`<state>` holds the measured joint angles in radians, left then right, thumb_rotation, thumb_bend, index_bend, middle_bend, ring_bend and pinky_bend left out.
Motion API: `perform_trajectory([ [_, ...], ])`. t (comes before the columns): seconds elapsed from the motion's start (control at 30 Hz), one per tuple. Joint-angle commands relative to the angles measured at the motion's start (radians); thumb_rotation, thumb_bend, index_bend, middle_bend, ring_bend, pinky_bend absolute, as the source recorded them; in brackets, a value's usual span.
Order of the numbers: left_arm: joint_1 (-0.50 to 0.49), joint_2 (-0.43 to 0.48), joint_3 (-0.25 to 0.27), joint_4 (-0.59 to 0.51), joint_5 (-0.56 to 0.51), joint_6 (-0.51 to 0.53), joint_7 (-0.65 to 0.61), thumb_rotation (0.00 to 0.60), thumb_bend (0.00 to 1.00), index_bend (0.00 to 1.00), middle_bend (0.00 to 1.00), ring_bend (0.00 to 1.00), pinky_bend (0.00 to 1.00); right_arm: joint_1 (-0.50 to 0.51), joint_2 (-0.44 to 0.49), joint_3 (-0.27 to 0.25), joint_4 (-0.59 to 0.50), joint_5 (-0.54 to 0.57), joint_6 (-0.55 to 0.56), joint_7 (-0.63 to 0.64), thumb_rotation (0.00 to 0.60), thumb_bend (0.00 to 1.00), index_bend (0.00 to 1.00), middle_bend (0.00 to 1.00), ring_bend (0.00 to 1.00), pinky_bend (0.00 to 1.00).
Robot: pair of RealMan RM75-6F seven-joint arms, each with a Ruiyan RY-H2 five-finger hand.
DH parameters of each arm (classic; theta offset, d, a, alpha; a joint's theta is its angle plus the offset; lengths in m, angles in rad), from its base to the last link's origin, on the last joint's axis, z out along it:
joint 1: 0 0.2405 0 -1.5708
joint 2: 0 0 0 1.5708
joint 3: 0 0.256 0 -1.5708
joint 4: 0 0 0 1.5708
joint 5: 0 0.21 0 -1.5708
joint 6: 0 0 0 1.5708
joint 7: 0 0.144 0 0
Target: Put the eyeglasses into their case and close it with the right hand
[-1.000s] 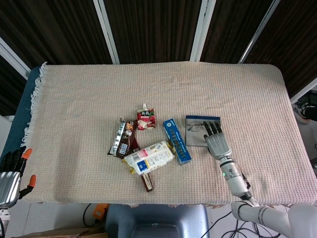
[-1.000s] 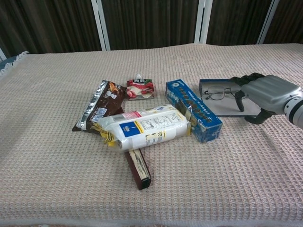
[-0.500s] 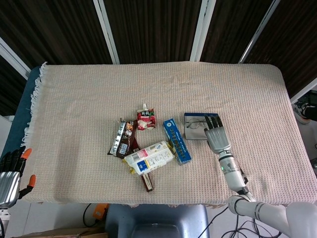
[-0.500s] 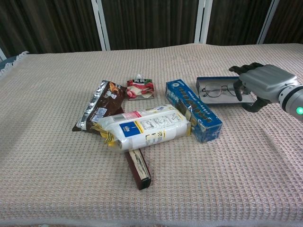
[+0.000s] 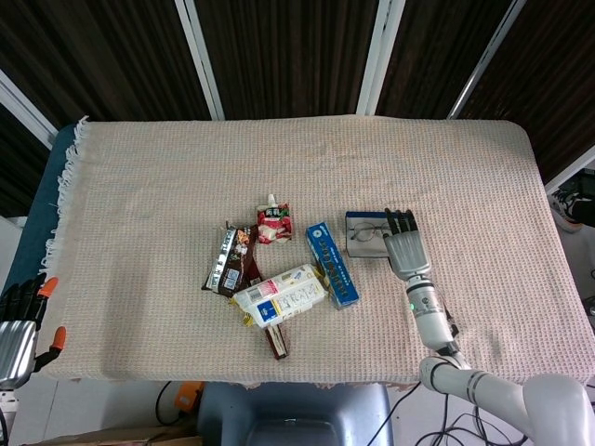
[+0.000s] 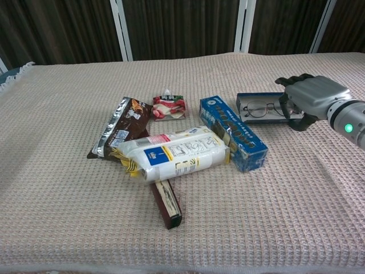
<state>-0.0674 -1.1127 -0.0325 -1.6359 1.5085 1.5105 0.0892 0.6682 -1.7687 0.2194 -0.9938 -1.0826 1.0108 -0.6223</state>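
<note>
blue box (image 6: 232, 133) | white pkg (image 6: 174, 154) | brown wrapper (image 6: 120, 128) | red pouch (image 6: 168, 107)

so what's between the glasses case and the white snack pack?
The blue box, lying diagonally between the glasses case and white snack pack; both views show it.

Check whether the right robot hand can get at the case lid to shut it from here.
Probably yes: the right robot hand already sits at the right end of the open glasses case, eyeglasses inside, with nothing between them.
</note>
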Motion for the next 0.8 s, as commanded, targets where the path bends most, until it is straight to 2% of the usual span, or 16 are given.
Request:
perform_trajectory([
  [0.03, -0.001, 0.000, 0.000, 0.000, 0.001, -0.001, 0.000, 0.600, 0.43, 0.00, 0.00, 0.00, 0.05, 0.001, -0.003, 0.000, 0.003, -0.003, 0.000, 0.008, 0.600, 0.58, 0.69, 0.13, 0.00, 0.00],
  [0.1, -0.001, 0.000, 0.001, 0.000, 0.002, -0.001, 0.000, 0.600, 0.43, 0.00, 0.00, 0.00, 0.05, -0.002, 0.001, -0.004, -0.002, -0.011, 0.006, 0.017, 0.600, 0.63, 0.70, 0.14, 0.00, 0.00],
  [0.23, 0.001, 0.001, 0.002, 0.000, 0.006, 0.002, -0.002, 0.600, 0.43, 0.00, 0.00, 0.00, 0.05, -0.021, 0.027, -0.026, -0.038, -0.046, 0.032, 0.038, 0.600, 0.65, 0.71, 0.14, 0.00, 0.00],
  [0.5, 0.002, 0.001, 0.003, 0.000, 0.008, 0.005, -0.004, 0.600, 0.43, 0.00, 0.00, 0.00, 0.05, -0.104, 0.164, -0.123, -0.238, -0.174, 0.111, 0.127, 0.600, 0.65, 0.72, 0.14, 0.00, 0.00],
  [0.8, 0.004, -0.001, 0.006, -0.003, 0.013, 0.008, 0.003, 0.600, 0.43, 0.00, 0.00, 0.00, 0.05, -0.145, 0.281, -0.162, -0.394, -0.206, 0.090, 0.225, 0.600, 0.65, 0.72, 0.14, 0.00, 0.00],
])
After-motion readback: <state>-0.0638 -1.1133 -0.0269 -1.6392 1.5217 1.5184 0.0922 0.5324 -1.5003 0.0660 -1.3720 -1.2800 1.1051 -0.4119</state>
